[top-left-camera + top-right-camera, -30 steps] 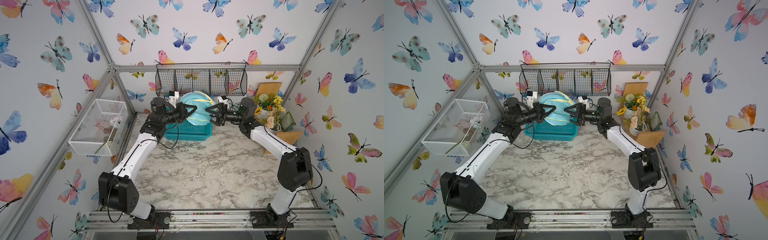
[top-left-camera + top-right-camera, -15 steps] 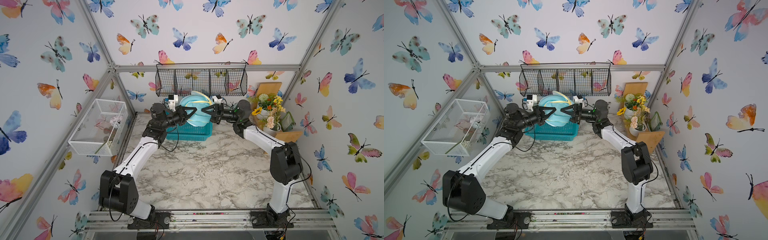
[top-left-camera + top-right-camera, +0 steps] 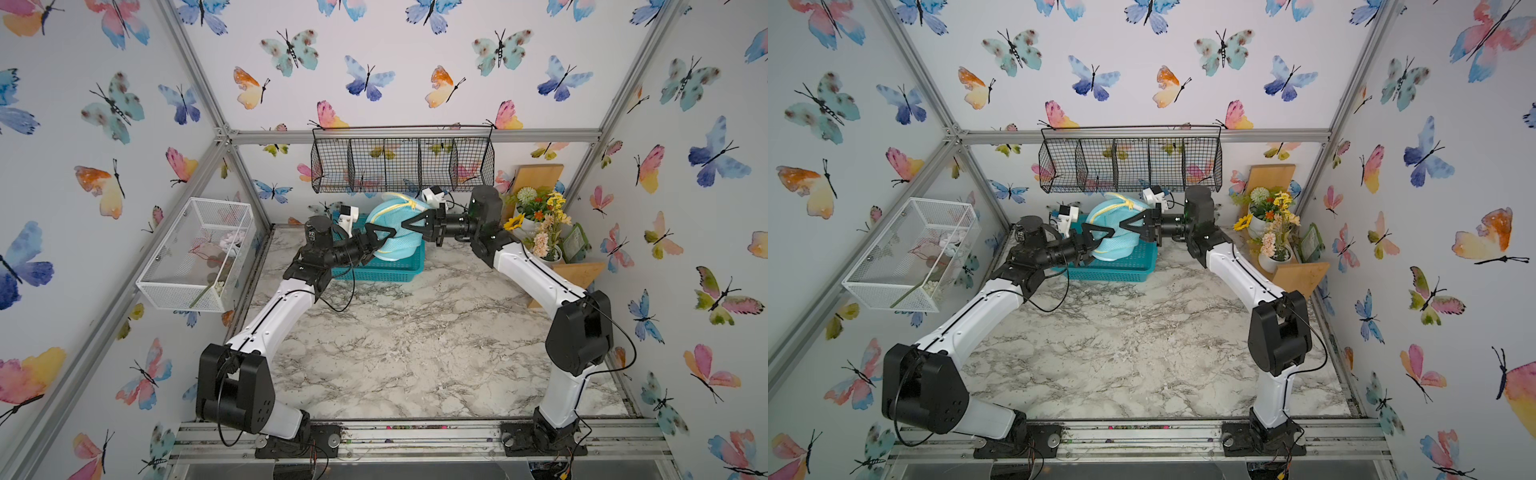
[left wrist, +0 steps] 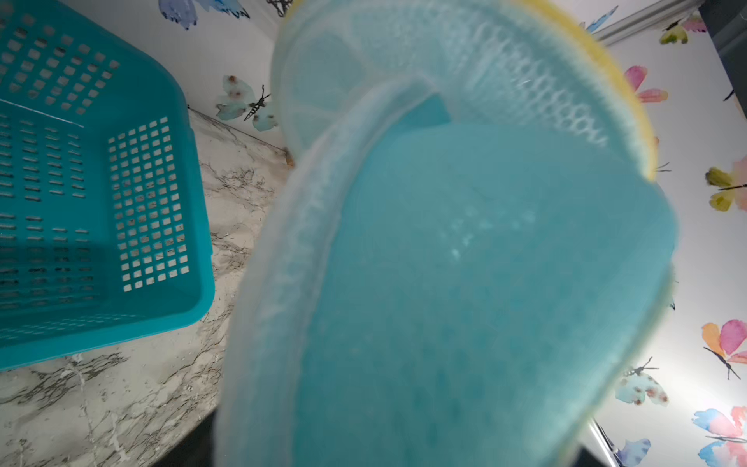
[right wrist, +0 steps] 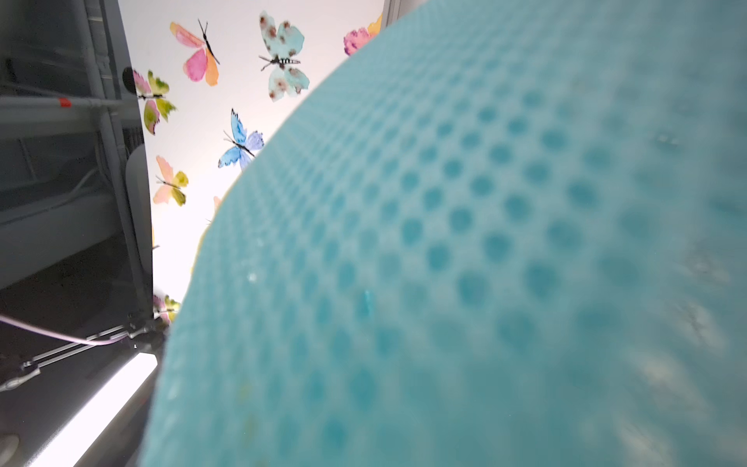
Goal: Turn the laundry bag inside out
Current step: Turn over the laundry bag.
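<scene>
The laundry bag [image 3: 395,241], light-turquoise mesh with yellow piping [image 3: 405,203], hangs crumpled over the back of the teal basket [image 3: 386,272] between my two grippers in both top views. My right gripper [image 3: 405,225] points at the bag's right side with its jaws together, pinching the mesh. Against the bag's left side is my left gripper [image 3: 388,235]; its jaws stand wide open. The bag [image 4: 465,263] fills the left wrist view beside the basket [image 4: 101,182]. Blurred mesh of the bag [image 5: 485,242] covers the right wrist view, so neither gripper's fingers show.
A black wire basket [image 3: 401,164] hangs on the back wall just above the bag. A white wire box [image 3: 195,253] juts from the left wall. Flower pots [image 3: 540,216] and a wooden shelf [image 3: 577,272] stand at the back right. The marble table [image 3: 415,345] stretches in front.
My right gripper has gone from open beside the bag to shut on its mesh. The bag has folded flatter and sunk a little toward the basket. Both wrists shifted slightly.
</scene>
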`<action>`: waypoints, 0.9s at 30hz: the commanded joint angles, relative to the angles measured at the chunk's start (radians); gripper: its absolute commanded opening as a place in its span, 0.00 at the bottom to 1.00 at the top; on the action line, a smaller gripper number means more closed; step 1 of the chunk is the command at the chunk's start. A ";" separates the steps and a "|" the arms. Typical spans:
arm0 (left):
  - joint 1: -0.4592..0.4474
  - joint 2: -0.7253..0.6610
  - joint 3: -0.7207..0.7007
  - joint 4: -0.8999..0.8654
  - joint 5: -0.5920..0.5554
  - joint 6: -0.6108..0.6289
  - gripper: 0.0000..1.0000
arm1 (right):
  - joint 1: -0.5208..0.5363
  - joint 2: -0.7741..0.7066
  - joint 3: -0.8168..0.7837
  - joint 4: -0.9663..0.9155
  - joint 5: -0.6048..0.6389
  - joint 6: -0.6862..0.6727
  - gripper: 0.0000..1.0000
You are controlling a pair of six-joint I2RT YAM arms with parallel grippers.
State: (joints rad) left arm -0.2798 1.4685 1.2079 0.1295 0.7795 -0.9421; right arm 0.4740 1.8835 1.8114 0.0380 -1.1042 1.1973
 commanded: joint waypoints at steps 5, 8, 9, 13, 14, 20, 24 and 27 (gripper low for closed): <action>-0.007 -0.049 0.224 -0.472 -0.097 0.240 0.99 | -0.009 0.024 0.299 -0.799 0.329 -0.588 0.03; -0.007 -0.067 0.269 -0.531 -0.160 0.254 0.99 | -0.009 0.059 0.381 -0.945 0.429 -0.652 0.02; -0.007 -0.072 0.281 -0.540 -0.174 0.249 0.99 | -0.009 0.065 0.398 -0.971 0.453 -0.665 0.03; -0.020 -0.049 0.324 -0.553 -0.177 0.240 0.97 | -0.002 0.093 0.450 -1.043 0.490 -0.692 0.03; -0.030 -0.040 0.326 -0.552 -0.181 0.241 0.95 | 0.001 0.094 0.450 -1.042 0.494 -0.692 0.02; -0.094 0.012 0.311 -0.455 -0.177 0.178 0.54 | 0.033 0.111 0.477 -1.075 0.520 -0.706 0.03; -0.127 0.047 0.326 -0.394 -0.136 0.126 0.26 | 0.051 0.117 0.482 -1.079 0.535 -0.707 0.03; -0.148 0.057 0.288 -0.315 -0.112 0.067 0.26 | 0.062 0.121 0.492 -1.072 0.535 -0.698 0.03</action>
State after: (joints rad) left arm -0.4103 1.5169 1.5135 -0.2890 0.6342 -0.8089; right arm 0.5251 1.9945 2.2692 -1.0187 -0.5968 0.5140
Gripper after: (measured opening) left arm 0.258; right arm 0.071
